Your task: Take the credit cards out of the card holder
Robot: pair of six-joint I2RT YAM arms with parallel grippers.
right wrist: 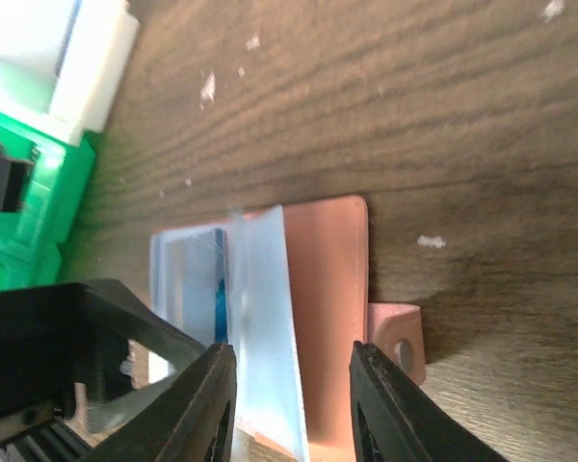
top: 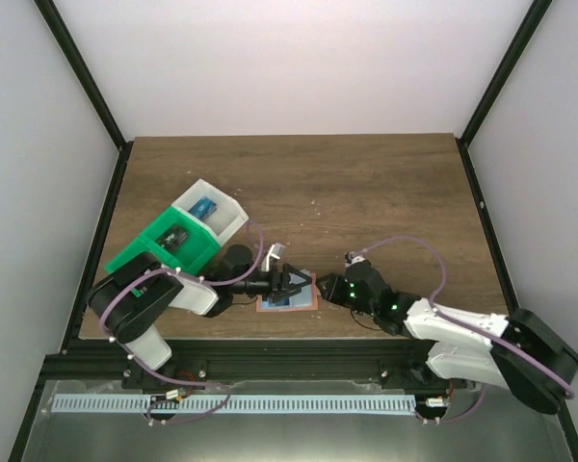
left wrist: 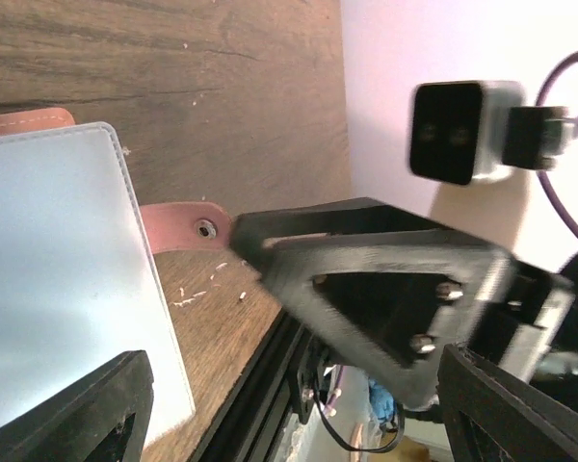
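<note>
Lower centre of top view: card holder (top: 287,301) on table (top: 385,192) near front edge, both grippers over it. Left gripper (top: 296,281) jaws wide apart, holding nothing. Right gripper (right wrist: 291,352) jaws partly apart, straddling raised light-blue flap, not clamped. Blue edge in pocket, likely credit card (right wrist: 217,294). Best: pin salmon panel, pinch card edge only, draw along pocket slowly; holder may slide.

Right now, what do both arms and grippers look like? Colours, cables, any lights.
The left arm and right arm have white shells with black joint housings. A purple cable loops along each arm. The left gripper and right gripper are black with flat fingers. The left wrist view shows triangular cut-outs and screw heads on the right gripper. Small green lights glow near the right wrist.
</note>
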